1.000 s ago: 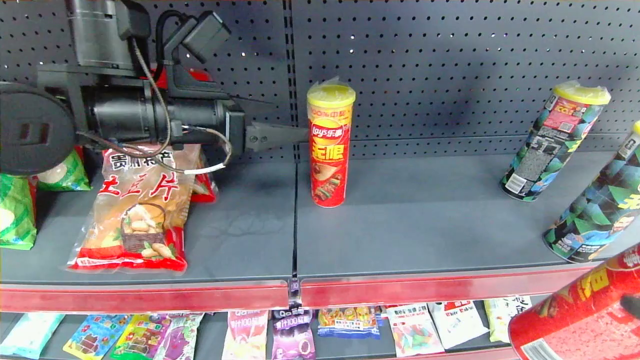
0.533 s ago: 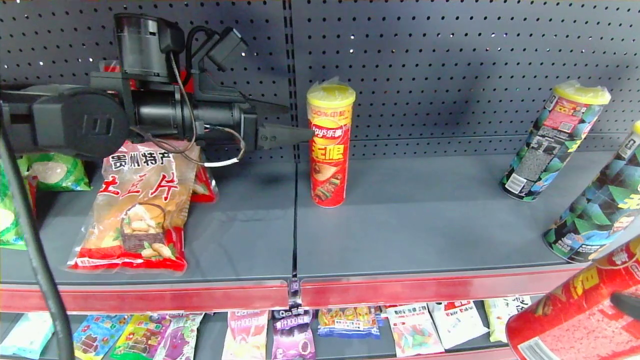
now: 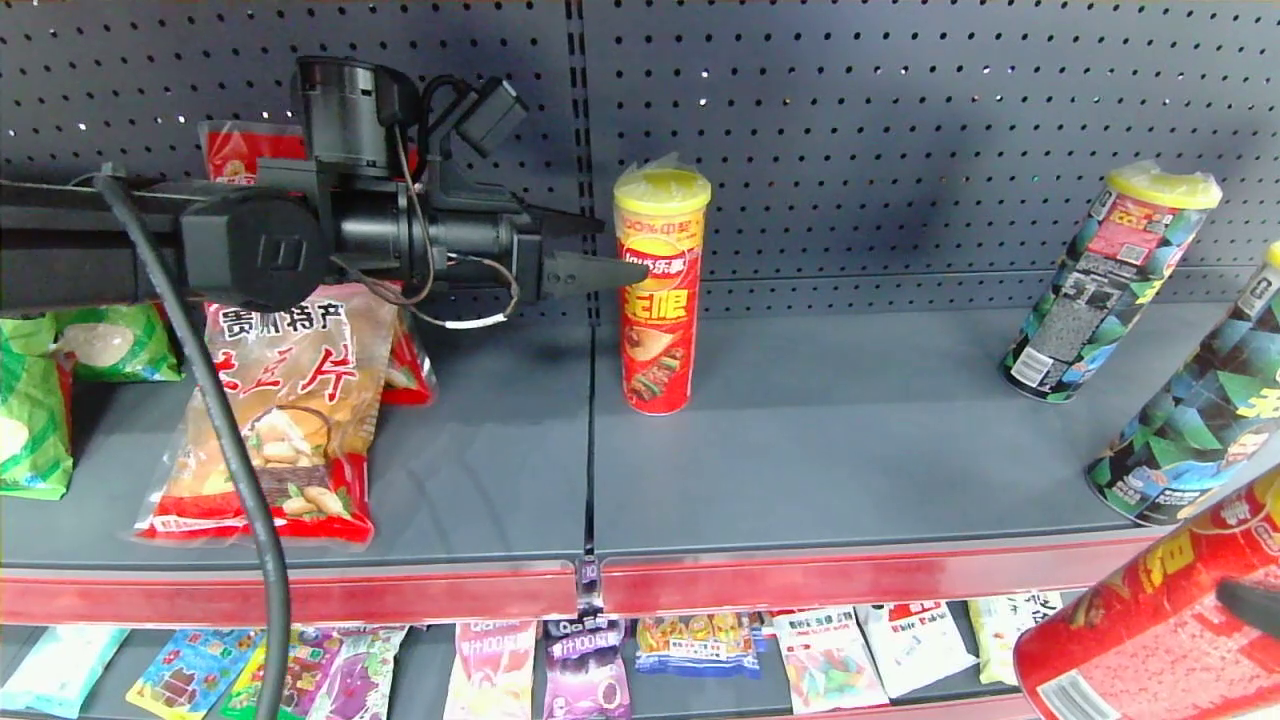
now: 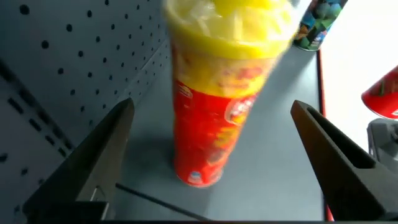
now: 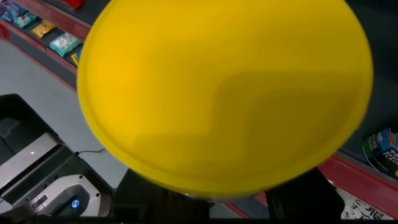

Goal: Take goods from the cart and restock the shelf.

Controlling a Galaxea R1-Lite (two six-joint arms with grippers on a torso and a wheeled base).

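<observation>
A red chips can (image 3: pixel 657 300) with a yellow lid stands upright on the grey shelf (image 3: pixel 850 460), near the middle seam. My left gripper (image 3: pixel 622 248) comes in level from the left and is open, one finger on each side of the can's upper part. In the left wrist view the can (image 4: pixel 214 118) stands between the two spread fingers (image 4: pixel 102 165). At the lower right, below the shelf edge, my right gripper (image 3: pixel 1248 603) is shut on a second red chips can (image 3: pixel 1150 640), held tilted. Its yellow lid (image 5: pixel 224 93) faces the right wrist camera.
A potato-chip bag (image 3: pixel 280 410) lies on the shelf under my left arm, with green bags (image 3: pixel 30 420) at the far left. Two dark patterned cans (image 3: pixel 1110 280) (image 3: pixel 1190 420) lean at the right. Candy packs (image 3: pixel 590 660) lie on the shelf below the red front strip (image 3: pixel 850 580).
My left arm has moved right towards the standing can, and its open fingers now reach alongside it. The can held at the lower right has barely shifted.
</observation>
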